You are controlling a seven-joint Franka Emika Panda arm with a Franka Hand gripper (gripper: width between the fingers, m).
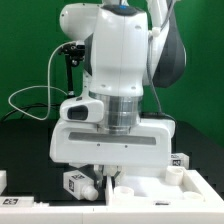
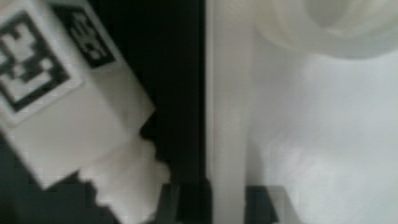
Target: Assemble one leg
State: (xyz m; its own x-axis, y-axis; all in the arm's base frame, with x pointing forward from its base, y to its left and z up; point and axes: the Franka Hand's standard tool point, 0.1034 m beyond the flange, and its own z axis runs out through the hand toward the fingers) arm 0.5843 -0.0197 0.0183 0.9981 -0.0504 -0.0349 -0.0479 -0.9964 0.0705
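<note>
A leg (image 1: 75, 182), a white peg with black-and-white tags, lies on the black table just at the exterior view's left of my gripper (image 1: 103, 172). In the wrist view the leg (image 2: 54, 80) lies tilted beside the large white panel (image 2: 311, 130). My gripper (image 2: 226, 205) is low at the table, with its jaws close together on either side of the panel's raised rim and shut on it. The panel (image 1: 165, 190) spreads toward the exterior view's right.
A second tagged white leg (image 1: 180, 160) lies beyond the panel at the exterior view's right. A flat white piece with tags (image 1: 8, 202) shows at the lower left edge. The arm's bulk hides the table middle. A round hole (image 2: 338, 30) sits in the panel.
</note>
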